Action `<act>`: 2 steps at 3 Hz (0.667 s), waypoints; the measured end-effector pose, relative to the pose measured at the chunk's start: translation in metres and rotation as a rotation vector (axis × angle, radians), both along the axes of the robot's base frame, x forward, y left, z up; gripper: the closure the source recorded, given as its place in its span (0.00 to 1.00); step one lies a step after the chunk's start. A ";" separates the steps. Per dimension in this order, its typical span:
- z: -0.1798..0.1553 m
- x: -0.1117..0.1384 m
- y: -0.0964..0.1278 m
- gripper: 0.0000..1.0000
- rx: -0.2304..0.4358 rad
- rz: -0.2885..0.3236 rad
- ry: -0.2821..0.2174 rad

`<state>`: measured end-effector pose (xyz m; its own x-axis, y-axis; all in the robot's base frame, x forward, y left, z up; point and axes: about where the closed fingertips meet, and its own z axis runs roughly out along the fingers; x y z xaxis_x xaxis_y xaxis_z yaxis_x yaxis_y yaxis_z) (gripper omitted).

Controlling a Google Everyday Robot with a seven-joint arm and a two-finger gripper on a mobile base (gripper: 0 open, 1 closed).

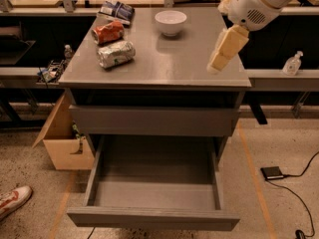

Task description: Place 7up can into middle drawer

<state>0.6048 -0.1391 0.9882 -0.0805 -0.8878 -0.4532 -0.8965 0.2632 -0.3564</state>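
Observation:
The 7up can [115, 53], silvery-white, dented, with green marks, lies on its side on the left part of the grey cabinet top [169, 63]. The middle drawer [154, 193] is pulled out below and its grey inside is bare. My gripper [217, 64] hangs from the white arm over the right side of the cabinet top, pointing down and left. It is well to the right of the can and holds nothing that I can see.
An orange-red can [108, 32] lies just behind the 7up can, with a snack bag [115, 10] further back and a white bowl [170, 22] at the back middle. The upper drawer front [152, 121] is closed. A cardboard box [62, 143], a shoe [12, 200] and a black device with cable [272, 173] are on the floor.

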 end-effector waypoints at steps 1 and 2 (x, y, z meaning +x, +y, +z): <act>0.000 0.010 0.035 0.00 0.065 0.045 -0.006; 0.000 0.010 0.035 0.00 0.065 0.045 -0.006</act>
<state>0.6149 -0.1040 0.9882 -0.0385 -0.8594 -0.5099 -0.9058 0.2454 -0.3453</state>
